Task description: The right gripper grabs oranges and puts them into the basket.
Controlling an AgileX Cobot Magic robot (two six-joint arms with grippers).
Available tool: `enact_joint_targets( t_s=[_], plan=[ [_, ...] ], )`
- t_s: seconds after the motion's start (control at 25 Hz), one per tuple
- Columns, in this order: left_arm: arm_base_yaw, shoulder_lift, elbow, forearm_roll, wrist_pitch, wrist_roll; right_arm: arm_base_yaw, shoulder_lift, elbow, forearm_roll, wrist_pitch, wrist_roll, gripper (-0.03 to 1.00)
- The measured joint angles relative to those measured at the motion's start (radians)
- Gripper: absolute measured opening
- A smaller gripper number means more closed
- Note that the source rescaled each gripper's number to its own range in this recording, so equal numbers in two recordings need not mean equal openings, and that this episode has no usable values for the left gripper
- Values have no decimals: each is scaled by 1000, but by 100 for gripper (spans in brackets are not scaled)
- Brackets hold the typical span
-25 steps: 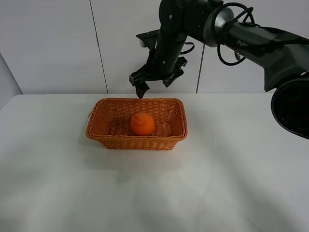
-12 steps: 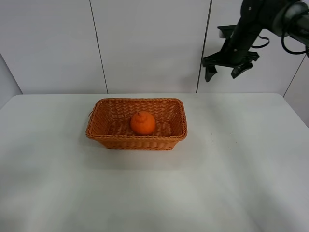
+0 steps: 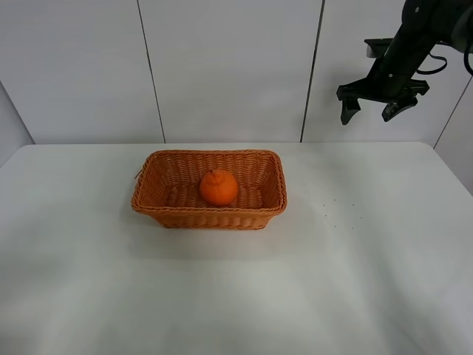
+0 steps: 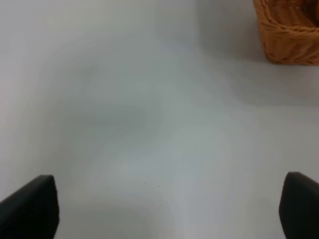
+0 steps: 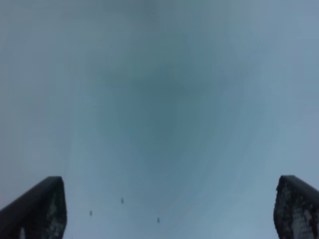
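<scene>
The orange (image 3: pixel 218 187) lies inside the wicker basket (image 3: pixel 159 200) at the middle of the white table. My right gripper (image 3: pixel 368 112) is open and empty, high above the table's far right, well away from the basket. Its two fingertips (image 5: pixel 40 209) show at the edge of the right wrist view over bare table. My left gripper (image 4: pixel 164 209) is open and empty over bare table. A corner of the basket (image 4: pixel 289 35) shows in the left wrist view. The left arm is out of the exterior view.
The white table (image 3: pixel 295 296) has a few small dark specks (image 3: pixel 336 203) right of the basket. A white panelled wall (image 3: pixel 222 66) stands behind the table.
My right gripper has swung from above the basket's far rim up and to the right, open and empty. The orange stays in the basket.
</scene>
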Motion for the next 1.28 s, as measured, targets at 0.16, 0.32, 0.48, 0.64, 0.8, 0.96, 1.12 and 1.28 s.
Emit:
enact_joint_targets(
  t_s=[0.16, 0.32, 0.48, 0.64, 0.8, 0.96, 1.12, 1.28],
  plan=[
    [0, 0, 0, 0, 0, 0, 0, -135, 182, 0, -1, 0, 91],
    [0, 0, 0, 0, 0, 0, 0, -331, 442, 0, -2, -1, 91],
    [0, 0, 0, 0, 0, 0, 0, -561, 728, 0, -1, -3, 91],
    [0, 0, 0, 0, 0, 0, 0, -793, 999, 0, 1, -3, 91],
    [0, 0, 0, 0, 0, 0, 0, -1033, 1244, 0, -12, -3, 91],
    [0, 0, 0, 0, 0, 0, 0, -1282, 1455, 0, -118, -3, 91],
    [0, 0, 0, 0, 0, 0, 0, -1553, 1599, 0, -183, -3, 91],
    [0, 0, 0, 0, 0, 0, 0, -1795, 1616, -1, -187, -3, 91]
  ],
)
